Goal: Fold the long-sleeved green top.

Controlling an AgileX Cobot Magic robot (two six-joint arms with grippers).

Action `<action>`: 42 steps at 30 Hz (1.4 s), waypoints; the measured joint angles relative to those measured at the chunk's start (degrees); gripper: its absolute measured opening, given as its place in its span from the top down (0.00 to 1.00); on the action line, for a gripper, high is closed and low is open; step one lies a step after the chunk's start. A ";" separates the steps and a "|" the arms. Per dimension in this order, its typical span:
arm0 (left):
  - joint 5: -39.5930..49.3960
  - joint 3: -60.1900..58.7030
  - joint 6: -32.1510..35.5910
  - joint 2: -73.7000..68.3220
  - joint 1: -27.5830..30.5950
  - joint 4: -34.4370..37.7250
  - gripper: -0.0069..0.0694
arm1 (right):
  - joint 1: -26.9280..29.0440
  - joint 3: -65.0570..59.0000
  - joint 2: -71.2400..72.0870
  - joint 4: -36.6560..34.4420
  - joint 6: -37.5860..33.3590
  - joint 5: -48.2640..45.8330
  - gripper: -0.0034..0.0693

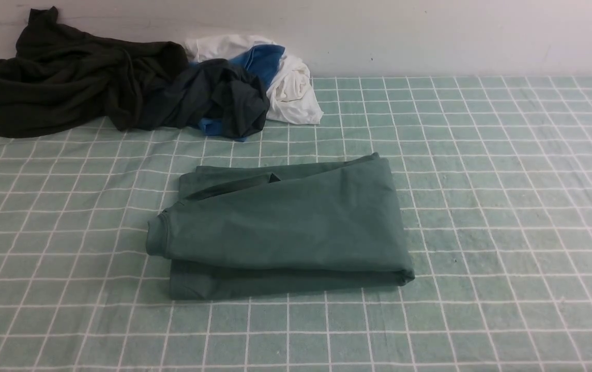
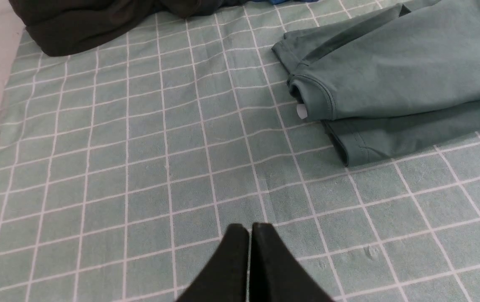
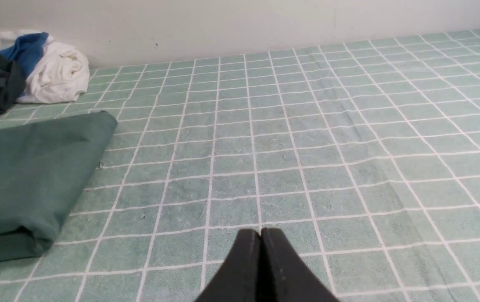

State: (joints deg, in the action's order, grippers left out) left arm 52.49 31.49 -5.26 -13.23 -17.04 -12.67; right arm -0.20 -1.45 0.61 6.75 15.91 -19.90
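Observation:
The green long-sleeved top (image 1: 285, 227) lies folded into a thick rectangle in the middle of the checked cloth. Its neck opening and a white label face the left side; it also shows in the left wrist view (image 2: 390, 75) and in the right wrist view (image 3: 26, 176). My left gripper (image 2: 250, 228) is shut and empty, above bare cloth, well apart from the top. My right gripper (image 3: 260, 233) is shut and empty, above bare cloth to the right of the top. Neither gripper shows in the front view.
A pile of other clothes sits at the back left: a dark olive garment (image 1: 68, 77), a black one (image 1: 223, 98), and a white and blue one (image 1: 285, 77). A pale wall (image 1: 430, 31) bounds the far edge. The green checked cloth (image 1: 507, 206) covers the table.

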 joint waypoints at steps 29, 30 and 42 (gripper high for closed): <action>0.00 0.00 0.00 0.00 0.00 0.00 0.91 | -0.30 0.04 0.00 -0.21 -0.11 -0.06 0.97; 0.00 0.00 0.00 0.00 0.00 -0.39 0.91 | -0.30 0.04 0.00 -0.21 -0.11 -0.06 0.97; -32.05 -15.12 3.83 0.72 6.37 9.59 0.91 | -0.30 0.04 0.00 -0.21 -0.16 -0.12 0.97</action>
State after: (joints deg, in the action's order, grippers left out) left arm 20.44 16.37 -1.43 -12.51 -10.66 -3.08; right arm -0.49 -1.41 0.61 6.54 15.74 -20.02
